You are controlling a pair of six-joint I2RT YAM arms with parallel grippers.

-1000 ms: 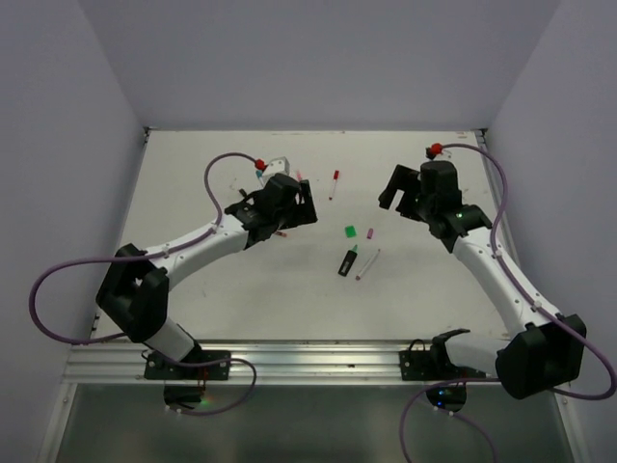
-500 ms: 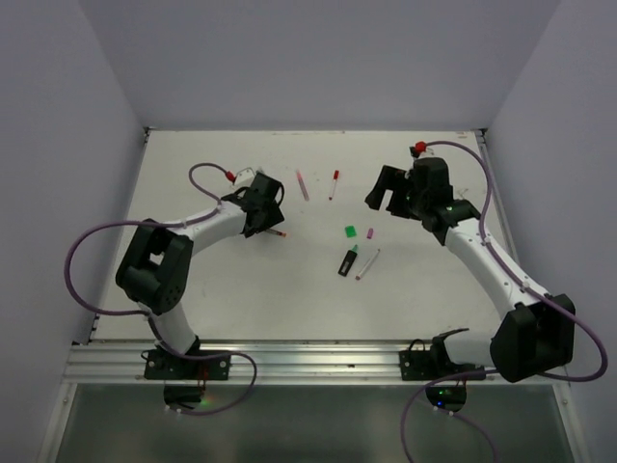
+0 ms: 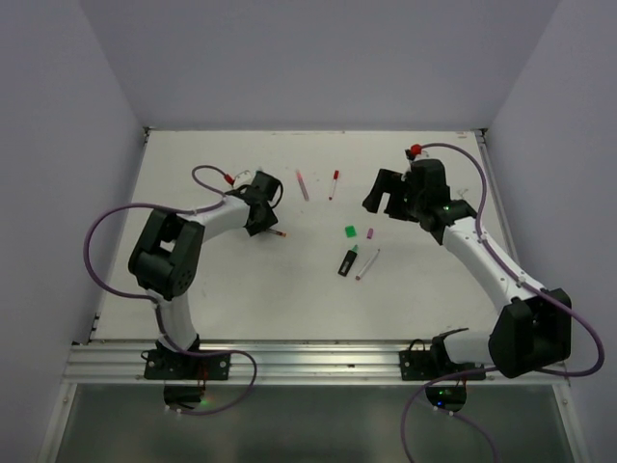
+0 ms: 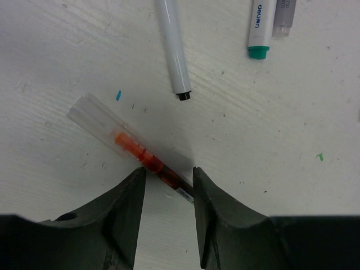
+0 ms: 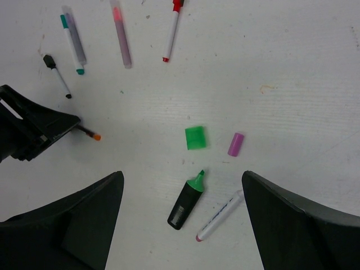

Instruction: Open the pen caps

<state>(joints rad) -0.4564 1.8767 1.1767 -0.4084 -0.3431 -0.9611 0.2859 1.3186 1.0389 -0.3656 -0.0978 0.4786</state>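
the near quarter of the tabletop (image 3: 251,299) lies bare. at mid-table a green cap (image 5: 195,138), a magenta cap (image 5: 235,144), a green-and-black highlighter (image 5: 185,201) and a whitish pen (image 5: 220,216) lie near one another, with bare gaps between them, under the wide-spread right tool (image 5: 181,174). the left tool (image 4: 167,170) straddles a red pen (image 4: 149,163). a black-tipped pen (image 4: 175,50) and a teal pen (image 4: 259,28) lie just beyond it and crowd that side.
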